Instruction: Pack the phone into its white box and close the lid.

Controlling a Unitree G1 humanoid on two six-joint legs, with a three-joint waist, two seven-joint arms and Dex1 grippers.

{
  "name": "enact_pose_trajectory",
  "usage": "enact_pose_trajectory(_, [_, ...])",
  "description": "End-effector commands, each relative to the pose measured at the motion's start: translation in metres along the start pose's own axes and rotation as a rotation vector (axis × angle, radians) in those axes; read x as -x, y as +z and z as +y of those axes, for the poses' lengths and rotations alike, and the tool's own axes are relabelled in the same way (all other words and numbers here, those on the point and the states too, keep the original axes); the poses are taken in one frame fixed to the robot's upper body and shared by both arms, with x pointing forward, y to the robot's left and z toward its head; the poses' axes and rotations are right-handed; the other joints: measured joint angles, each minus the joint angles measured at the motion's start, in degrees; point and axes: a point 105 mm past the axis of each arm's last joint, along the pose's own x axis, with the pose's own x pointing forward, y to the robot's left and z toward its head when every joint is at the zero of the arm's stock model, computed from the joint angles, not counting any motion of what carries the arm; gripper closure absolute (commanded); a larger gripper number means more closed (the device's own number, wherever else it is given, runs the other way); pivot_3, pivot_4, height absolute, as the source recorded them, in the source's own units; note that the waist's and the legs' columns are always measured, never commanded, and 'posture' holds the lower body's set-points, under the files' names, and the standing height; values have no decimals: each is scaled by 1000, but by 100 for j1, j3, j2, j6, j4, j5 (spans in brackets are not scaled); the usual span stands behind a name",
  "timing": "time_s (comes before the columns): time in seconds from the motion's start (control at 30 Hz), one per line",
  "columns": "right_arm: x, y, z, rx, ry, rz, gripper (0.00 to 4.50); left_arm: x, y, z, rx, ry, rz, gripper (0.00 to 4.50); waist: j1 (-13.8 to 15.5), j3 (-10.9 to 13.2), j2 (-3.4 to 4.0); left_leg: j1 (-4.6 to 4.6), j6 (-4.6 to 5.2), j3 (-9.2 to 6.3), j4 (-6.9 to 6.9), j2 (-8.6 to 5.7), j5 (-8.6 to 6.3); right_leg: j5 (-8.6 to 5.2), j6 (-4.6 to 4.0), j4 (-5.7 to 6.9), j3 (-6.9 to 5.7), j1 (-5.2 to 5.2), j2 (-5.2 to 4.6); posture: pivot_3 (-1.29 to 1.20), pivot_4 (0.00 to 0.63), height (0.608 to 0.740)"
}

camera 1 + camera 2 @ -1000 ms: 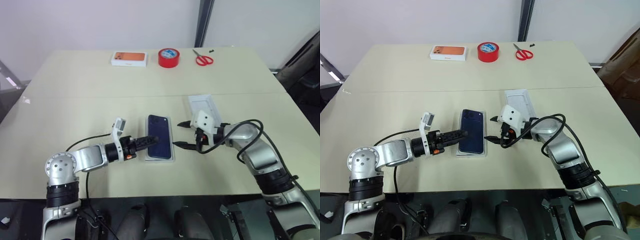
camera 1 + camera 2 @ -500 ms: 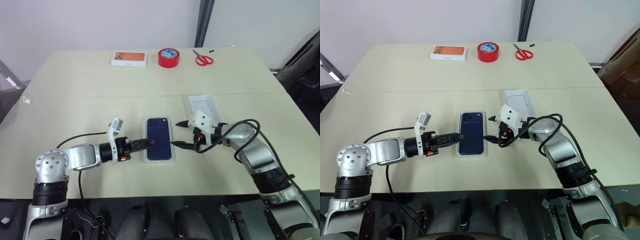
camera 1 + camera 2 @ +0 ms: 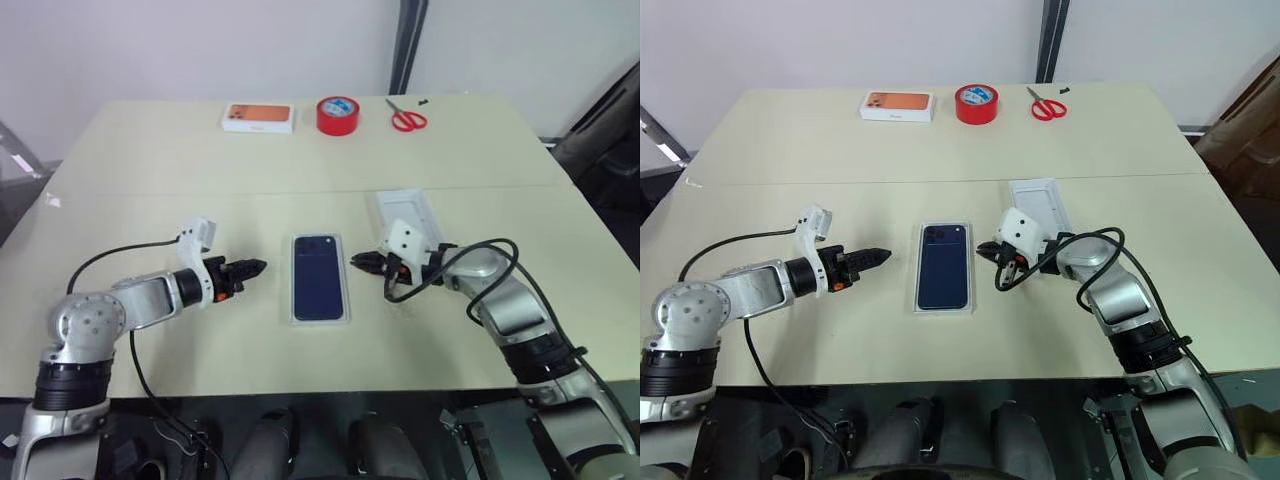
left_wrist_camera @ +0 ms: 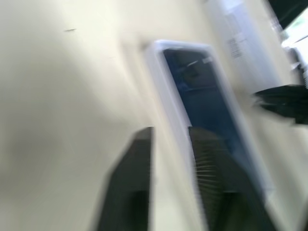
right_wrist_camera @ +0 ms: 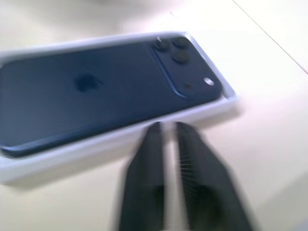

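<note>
surface: filling most of the frame, carrying everything
lid: lying right of centre, just behind the right tool
white box: sitting at frame centre, uncovered
phone: lying camera-side up inside the white box
left tool: fingers together, holding nothing, sitting left of the box, apart from it
right tool: fingers together, empty, sitting just right of the box
risk: lid is lying partly under the right arm, so a skewed grip could be landing it crooked and shoving the box
</note>
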Motion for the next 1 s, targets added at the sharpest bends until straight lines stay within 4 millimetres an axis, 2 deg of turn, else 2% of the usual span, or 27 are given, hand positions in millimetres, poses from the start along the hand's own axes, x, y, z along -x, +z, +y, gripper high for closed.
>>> enact_pose_trajectory(0.03, [-7, 2, 1, 64, -2, 15, 4500, -8, -13, -7, -33, -45, 51, 4454, -5, 0, 0, 0, 0, 0, -1, 0, 0, 0, 0, 0, 0, -1, 0, 0, 150, 734])
enact_pose_trajectory(0.17, [-15, -2, 13, 87, 31, 28, 4500, -24, -33, -12, -47, -64, 117, 4454, -18, 0, 0, 0, 0, 0, -2, 1, 0, 0, 0, 1, 1, -3, 0, 0, 150, 734])
enact_pose_trajectory(0.37, [-15, -4, 15, 104, 36, 45, 4500, -46, -38, -24, -50, -118, 124, 4454, 27, 0, 1, 1, 1, -2, 4, -2, 0, 0, 1, 1, -2, 4, -2, 0, 150, 734])
enact_pose_trajectory(0.5, [-5, -8, 2, 88, -3, 62, 4500, -66, -38, -38, -44, -173, 131, 4454, 119, -2, 2, 2, 1, -2, 7, -4, 1, 0, 1, 1, -4, 7, -2, 0, 150, 734])
enact_pose_trajectory(0.63, [13, -17, -7, 70, -30, 95, 4500, -81, -43, -60, -54, -254, 153, 4454, 159, -1, 1, 1, 4, -4, 15, -12, 0, 1, 2, 0, -7, 15, -10, 0, 150, 734])
enact_pose_trajectory(0.9, [42, -36, 1, 41, -47, 168, 4500, -103, -50, -92, -95, -348, 172, 4454, 142, -2, 2, 1, 6, -5, 14, -10, 0, 0, 3, -2, -10, 18, -9, 0, 150, 734])
enact_pose_trajectory(1.0, [44, -38, 4, 38, -46, 177, 4500, -106, -47, -86, -90, -326, 165, 4454, 125, -2, 2, 1, 6, -4, 15, -11, -1, 0, 3, -2, -8, 19, -9, 0, 150, 734])
